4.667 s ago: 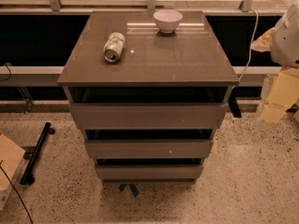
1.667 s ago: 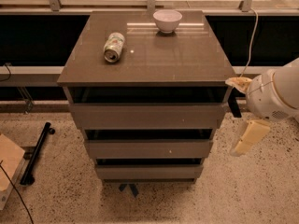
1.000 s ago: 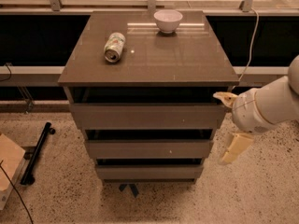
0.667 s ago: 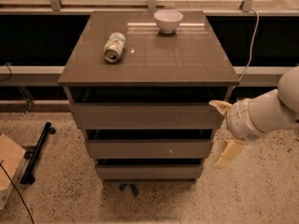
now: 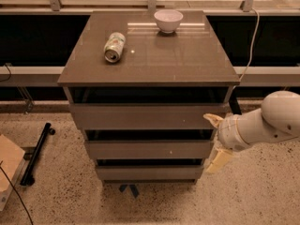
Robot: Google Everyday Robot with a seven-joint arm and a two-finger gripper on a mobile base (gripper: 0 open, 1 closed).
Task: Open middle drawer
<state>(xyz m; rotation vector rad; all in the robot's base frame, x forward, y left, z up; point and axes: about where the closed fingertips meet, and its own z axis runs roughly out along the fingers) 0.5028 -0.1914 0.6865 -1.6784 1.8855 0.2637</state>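
The arm enters from the right, where its upper part is cut off by the picture's edge. The gripper point(image 5: 215, 142) sits at the right end of the drawer stack. Its cream fingers point(image 5: 219, 161) are spread wide, one above the other. The upper one lies across the right end of the top drawer point(image 5: 145, 116). The lower one hangs just beside the right end of the bottom drawer point(image 5: 150, 173). Whether either one touches a drawer cannot be made out.

The middle drawer point(image 5: 147, 149) lies between those two, its right end level with the gap between the fingers. Above each front only a dark strip shows, so the insides are hidden.

On the bench point(image 5: 187, 55) a can point(image 5: 114, 46) lies on its side near the left edge. A white bowl point(image 5: 168, 20) stands near the back edge, well apart from the can.

The speckled floor point(image 5: 262, 196) in front and to the right is open. At the left lie a black bar point(image 5: 37, 153) and a cardboard piece point(image 5: 8, 165), the latter cut off by the frame.
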